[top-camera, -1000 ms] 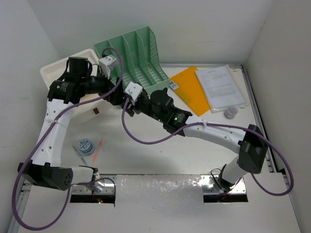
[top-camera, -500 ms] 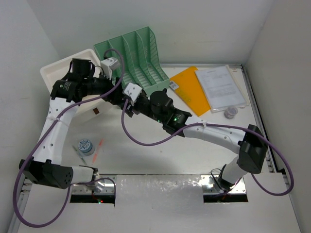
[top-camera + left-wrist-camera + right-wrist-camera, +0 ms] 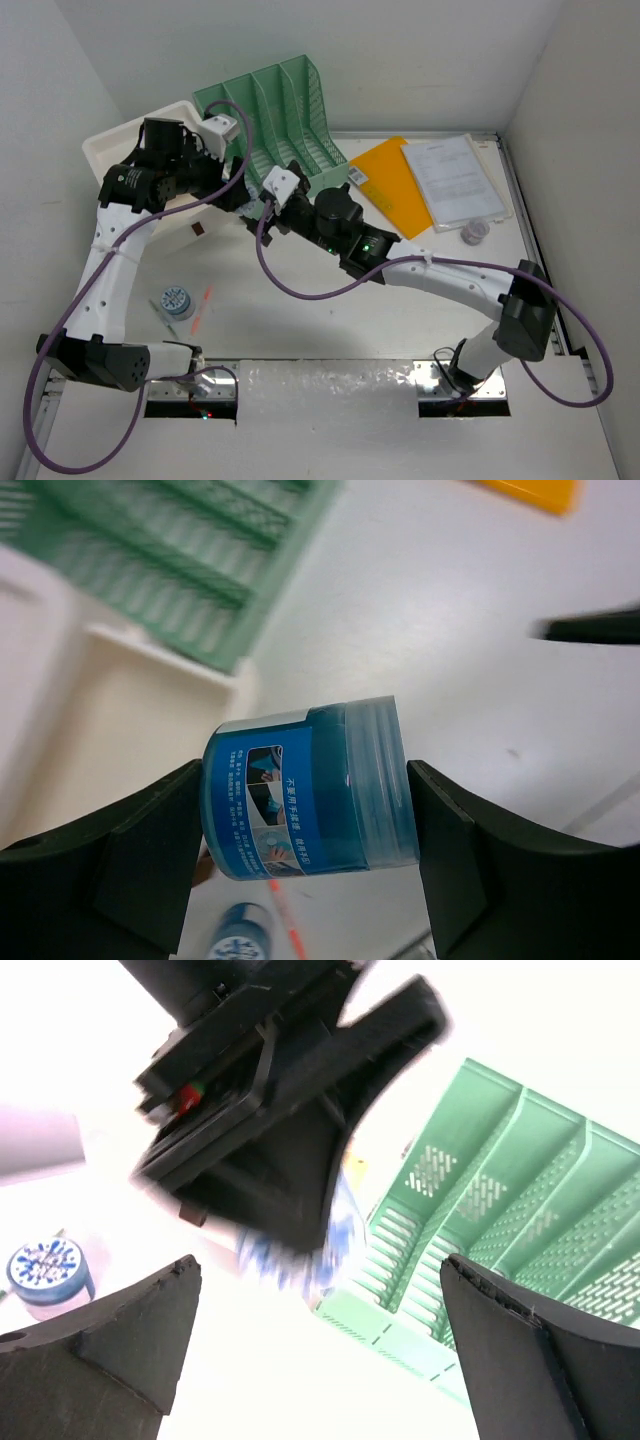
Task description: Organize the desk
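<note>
The white desk (image 3: 330, 320) fills the top view. My left gripper (image 3: 308, 815) is shut on a blue jar (image 3: 330, 780) with a clear lid, held on its side above the desk beside the white drawer box (image 3: 130, 720). In the top view the left gripper (image 3: 243, 195) hangs in front of the green file rack (image 3: 270, 120), and the jar is partly hidden there. My right gripper (image 3: 320, 1300) is open and empty. It faces the left gripper (image 3: 280, 1130), and the blurred blue jar (image 3: 300, 1250) lies just beyond its fingers. It also shows in the top view (image 3: 262, 212).
An orange folder (image 3: 390, 185), a sheaf of papers (image 3: 452, 180) and a small jar (image 3: 475, 232) lie at the far right. A blue-lidded jar (image 3: 176, 301) and a red pen (image 3: 203, 305) lie at the near left. The white drawer box (image 3: 130, 145) stands at the far left.
The right gripper has barely moved, staying close to the left gripper. The left gripper has barely moved and now holds the blue jar.
</note>
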